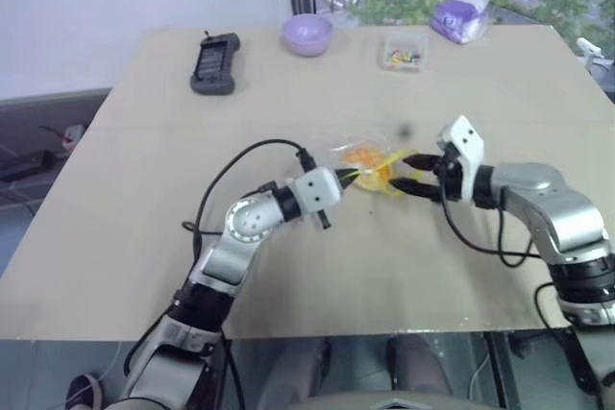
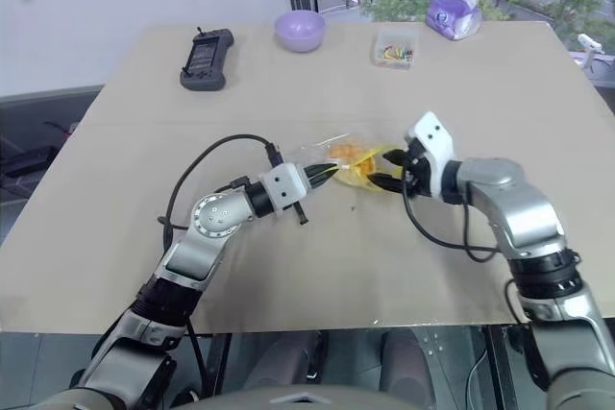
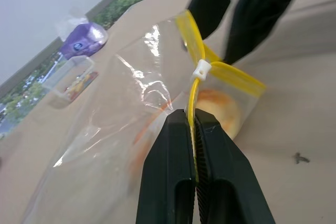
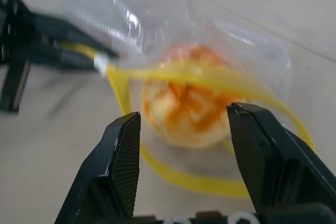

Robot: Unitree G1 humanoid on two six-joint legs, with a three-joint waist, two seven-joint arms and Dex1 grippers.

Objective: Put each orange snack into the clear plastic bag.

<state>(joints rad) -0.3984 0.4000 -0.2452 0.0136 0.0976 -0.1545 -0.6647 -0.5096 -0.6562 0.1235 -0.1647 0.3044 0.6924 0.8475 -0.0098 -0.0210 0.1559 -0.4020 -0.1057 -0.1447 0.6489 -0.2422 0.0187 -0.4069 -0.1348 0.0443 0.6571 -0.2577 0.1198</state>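
1. The left hand (image 3: 195, 129) is pinched on the yellow seal strip of the crinkly clear plastic bag (image 1: 370, 165); a slip would drop the mouth shut.
2. The round orange-yellow bun (image 4: 189, 103) lies inside the bag on the table (image 1: 144, 160); tilting could roll it out.
3. The right hand (image 4: 184, 129), spread before the mouth, could snag the strip.

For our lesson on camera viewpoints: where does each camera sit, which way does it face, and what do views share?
Head pair: above, looking down over both arms at the table.
Left wrist: along the left gripper, shut on the bag seal.
Right wrist: along the open right gripper, facing the snack.
Shared: bag and snack in all.
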